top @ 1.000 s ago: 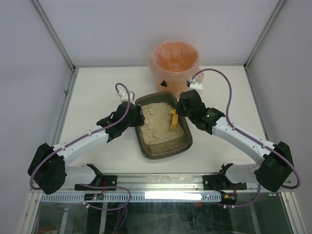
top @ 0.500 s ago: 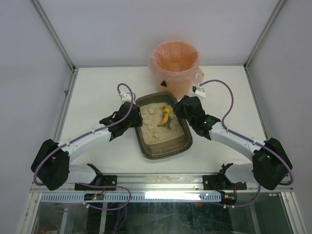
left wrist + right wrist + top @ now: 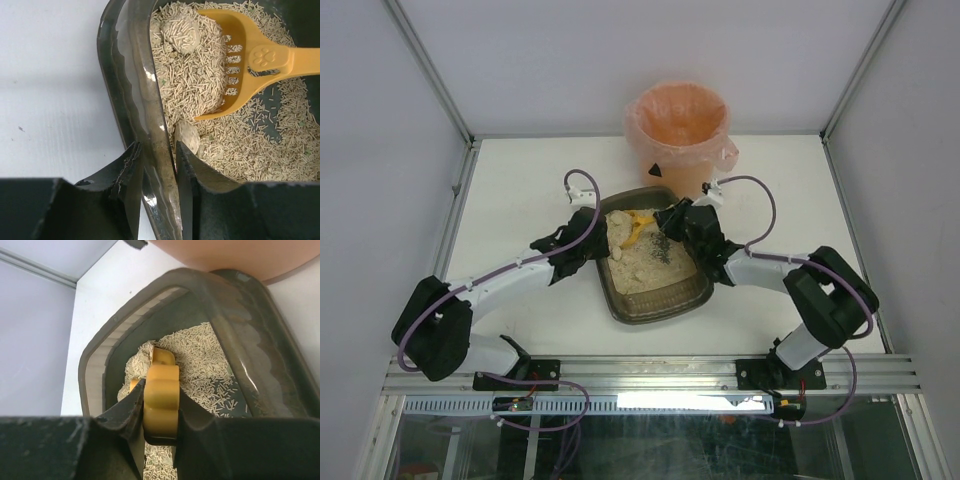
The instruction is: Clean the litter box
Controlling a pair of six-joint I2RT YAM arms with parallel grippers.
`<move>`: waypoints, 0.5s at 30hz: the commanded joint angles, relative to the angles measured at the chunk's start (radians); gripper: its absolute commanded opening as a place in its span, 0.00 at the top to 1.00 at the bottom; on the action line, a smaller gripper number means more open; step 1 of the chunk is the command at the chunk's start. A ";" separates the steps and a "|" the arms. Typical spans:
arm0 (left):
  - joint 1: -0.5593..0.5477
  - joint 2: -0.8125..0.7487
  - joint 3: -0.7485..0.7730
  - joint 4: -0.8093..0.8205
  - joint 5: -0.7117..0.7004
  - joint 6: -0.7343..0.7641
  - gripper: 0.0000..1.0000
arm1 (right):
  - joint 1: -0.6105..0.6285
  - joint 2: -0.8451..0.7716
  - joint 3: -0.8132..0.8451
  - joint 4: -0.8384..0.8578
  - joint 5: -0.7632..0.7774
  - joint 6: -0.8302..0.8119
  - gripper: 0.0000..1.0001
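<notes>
The litter box (image 3: pixel 660 312) is a dark tray of beige pellet litter in the middle of the table. My left gripper (image 3: pixel 603 245) is shut on its left wall (image 3: pixel 127 75), one finger outside and one inside (image 3: pixel 156 147). My right gripper (image 3: pixel 670 222) is shut on the handle of the yellow scoop (image 3: pixel 636 228), whose slotted head lies in the litter at the far left corner. In the left wrist view the scoop (image 3: pixel 240 60) holds pellets beside a pale clump (image 3: pixel 182 32); another clump (image 3: pixel 186 135) lies by my inner finger. In the right wrist view the handle (image 3: pixel 162 390) fills the jaws.
The orange-pink bag-lined bucket (image 3: pixel 678 130) stands just beyond the tray's far end, its base at the top of the right wrist view (image 3: pixel 240 252). Bare dark tray floor shows where litter is thin (image 3: pixel 660 250). White enclosure walls ring the table.
My left gripper has closed onto the tray's left wall. My right arm has folded inward and swept the scoop from the tray's right side toward its far left corner.
</notes>
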 commanded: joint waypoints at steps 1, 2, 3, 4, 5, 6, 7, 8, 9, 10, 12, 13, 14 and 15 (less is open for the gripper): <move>0.004 0.058 0.024 0.030 0.038 0.020 0.73 | 0.044 0.105 -0.071 0.092 -0.148 -0.006 1.00; 0.004 0.063 0.026 0.029 0.039 0.020 0.74 | 0.045 0.111 -0.083 0.115 -0.150 0.015 1.00; 0.004 0.065 0.028 0.027 0.041 0.019 0.74 | 0.045 0.117 -0.094 0.141 -0.153 0.026 1.00; 0.004 0.065 0.029 0.028 0.042 0.019 0.74 | 0.055 0.122 -0.107 0.169 -0.158 0.033 1.00; 0.004 0.065 0.030 0.027 0.043 0.018 0.74 | 0.063 0.128 -0.118 0.206 -0.166 0.039 1.00; 0.005 0.065 0.030 0.027 0.043 0.018 0.74 | 0.065 0.133 -0.132 0.245 -0.174 0.044 1.00; 0.004 0.065 0.031 0.027 0.044 0.019 0.75 | 0.067 0.137 -0.147 0.281 -0.179 0.050 1.00; 0.004 0.065 0.030 0.026 0.043 0.019 0.75 | 0.067 0.136 -0.158 0.306 -0.178 0.058 1.00; 0.004 0.065 0.028 0.025 0.042 0.017 0.75 | 0.067 0.134 -0.172 0.330 -0.172 0.062 1.00; 0.004 0.065 0.029 0.023 0.041 0.016 0.75 | 0.067 0.129 -0.184 0.356 -0.166 0.067 1.00; 0.005 0.060 0.026 0.018 0.037 0.014 0.75 | 0.067 0.115 -0.212 0.404 -0.158 0.068 1.00; 0.004 0.050 0.024 0.018 0.035 0.013 0.75 | 0.067 0.109 -0.222 0.430 -0.156 0.068 1.00; 0.004 0.043 0.023 0.017 0.034 0.013 0.75 | 0.067 0.103 -0.232 0.452 -0.153 0.065 1.00; 0.004 0.035 0.022 0.016 0.031 0.011 0.75 | 0.068 0.097 -0.241 0.472 -0.150 0.066 1.00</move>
